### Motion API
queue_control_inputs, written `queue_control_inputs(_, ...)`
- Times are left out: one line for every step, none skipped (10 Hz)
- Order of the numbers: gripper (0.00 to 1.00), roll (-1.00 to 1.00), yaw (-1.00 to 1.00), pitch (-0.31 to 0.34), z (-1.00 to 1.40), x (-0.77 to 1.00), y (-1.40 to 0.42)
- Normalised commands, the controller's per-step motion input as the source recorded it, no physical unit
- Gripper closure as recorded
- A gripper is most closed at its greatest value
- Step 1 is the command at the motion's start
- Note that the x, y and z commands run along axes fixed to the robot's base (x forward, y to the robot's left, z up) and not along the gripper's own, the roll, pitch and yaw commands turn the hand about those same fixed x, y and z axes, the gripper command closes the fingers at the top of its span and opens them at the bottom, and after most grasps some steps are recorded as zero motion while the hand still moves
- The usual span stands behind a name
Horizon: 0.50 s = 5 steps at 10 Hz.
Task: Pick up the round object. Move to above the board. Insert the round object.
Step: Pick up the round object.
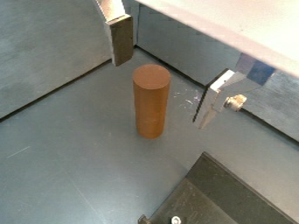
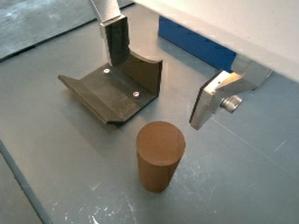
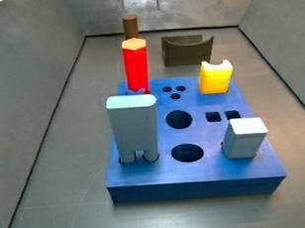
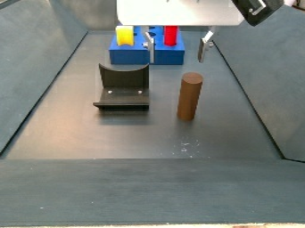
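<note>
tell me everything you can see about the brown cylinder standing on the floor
The round object is a plain brown cylinder, wood-like, smooth-sided with a flat round top. It stands upright on the grey floor, alone, beside the fixture but apart from it, and well away from the board. Nothing holds it: the gripper hangs open above it, fingers to either side, clear of its sides.

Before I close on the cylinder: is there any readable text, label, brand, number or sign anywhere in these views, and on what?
None: no text shows in any view.
The tall plain brown cylinder has bare, unmarked sides.
The thick blue rectangular board shows only cut holes, no lettering.
The dark L-shaped fixture shows screws only.
The open silver two-finger gripper, above the cylinder, carries no marking.
</note>
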Motion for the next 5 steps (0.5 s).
queue_control_inputs(0.0, 0.07, -0.04, -0.049, -0.04, -0.18, 0.14)
queue_control_inputs(0.0, 0.0, -0.02, -0.174, 0.0, -0.39, 0.27)
queue_control_inputs(0.0, 0.0, -0.15, -0.243, -0.07, -0.52, 0.45)
queue_control_inputs(0.0, -0.05, -0.19, -0.191, -0.13, -0.44, 0.41)
queue_control_inputs(0.0, -0.25, -0.03, -0.169, -0.27, -0.12, 0.12)
